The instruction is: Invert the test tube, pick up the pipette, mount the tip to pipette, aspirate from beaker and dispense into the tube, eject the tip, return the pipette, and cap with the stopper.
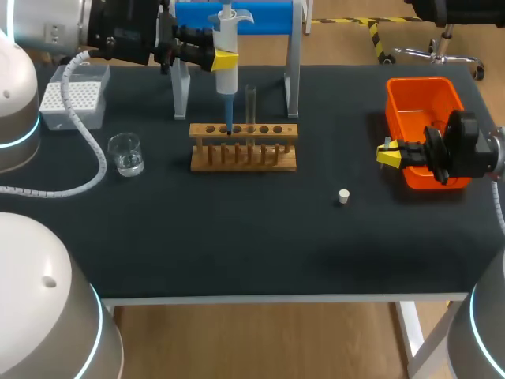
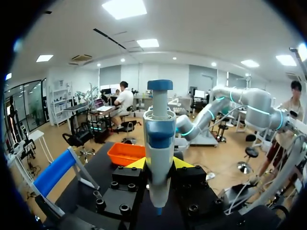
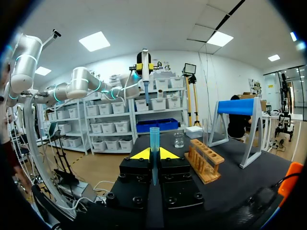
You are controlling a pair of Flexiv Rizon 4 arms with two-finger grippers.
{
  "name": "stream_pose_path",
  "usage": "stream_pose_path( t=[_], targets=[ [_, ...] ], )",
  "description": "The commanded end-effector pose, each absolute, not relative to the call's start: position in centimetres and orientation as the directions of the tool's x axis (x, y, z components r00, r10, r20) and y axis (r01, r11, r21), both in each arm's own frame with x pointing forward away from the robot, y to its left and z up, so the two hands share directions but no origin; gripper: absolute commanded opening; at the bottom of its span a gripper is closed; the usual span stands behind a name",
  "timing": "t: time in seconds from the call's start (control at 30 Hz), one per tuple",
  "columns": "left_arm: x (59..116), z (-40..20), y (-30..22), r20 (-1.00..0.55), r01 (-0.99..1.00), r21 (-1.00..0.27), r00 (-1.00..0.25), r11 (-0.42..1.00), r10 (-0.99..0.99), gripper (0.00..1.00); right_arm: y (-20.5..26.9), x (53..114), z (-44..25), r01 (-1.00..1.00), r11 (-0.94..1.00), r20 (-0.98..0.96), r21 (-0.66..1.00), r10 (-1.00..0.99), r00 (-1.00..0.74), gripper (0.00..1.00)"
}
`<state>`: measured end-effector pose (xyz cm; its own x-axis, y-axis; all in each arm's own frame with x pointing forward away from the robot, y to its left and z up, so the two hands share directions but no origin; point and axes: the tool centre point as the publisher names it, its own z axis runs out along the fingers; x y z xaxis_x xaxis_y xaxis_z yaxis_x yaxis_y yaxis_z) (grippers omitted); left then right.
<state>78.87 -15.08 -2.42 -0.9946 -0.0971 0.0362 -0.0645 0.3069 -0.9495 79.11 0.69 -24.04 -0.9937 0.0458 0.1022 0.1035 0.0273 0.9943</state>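
My left gripper is shut on the white and blue pipette, held upright above the wooden rack; its lower end hangs high over the table. In the left wrist view the pipette stands between the yellow fingertips of the gripper. A clear test tube stands upright in the rack. My right gripper is beside the orange bin, shut on a blue pipette tip that stands upright between its fingers. The white stopper lies on the mat. The beaker holds clear liquid.
A tip box sits at the back left. The blue and white pipette stand straddles the back of the table behind the rack. A white cable loops past the beaker.
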Motion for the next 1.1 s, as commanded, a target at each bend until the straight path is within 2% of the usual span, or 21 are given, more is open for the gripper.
stream_pose_path(
  t=[0.03, 0.93, 1.1],
  targets=[
    [78.9, -2.3, -14.9, 0.037, -0.065, -0.949, -0.995, 0.309, -0.096, 0.00, 0.6, 79.1, -24.1, 0.103, 0.027, 0.102, 0.994, 0.044, -0.994, 0.00],
    [78.9, -2.3, -14.9, 0.037, -0.065, -0.949, -0.995, 0.309, -0.096, 0.00, 0.6, 79.1, -24.1, 0.103, 0.027, 0.102, 0.994, 0.044, -0.994, 0.00],
    [78.9, -2.3, -14.9, 0.037, -0.065, -0.949, -0.995, 0.309, -0.096, 0.00, 2.2, 79.1, -24.3, 0.110, 0.055, 0.108, 0.992, 0.042, -0.993, 0.00]
  ],
)
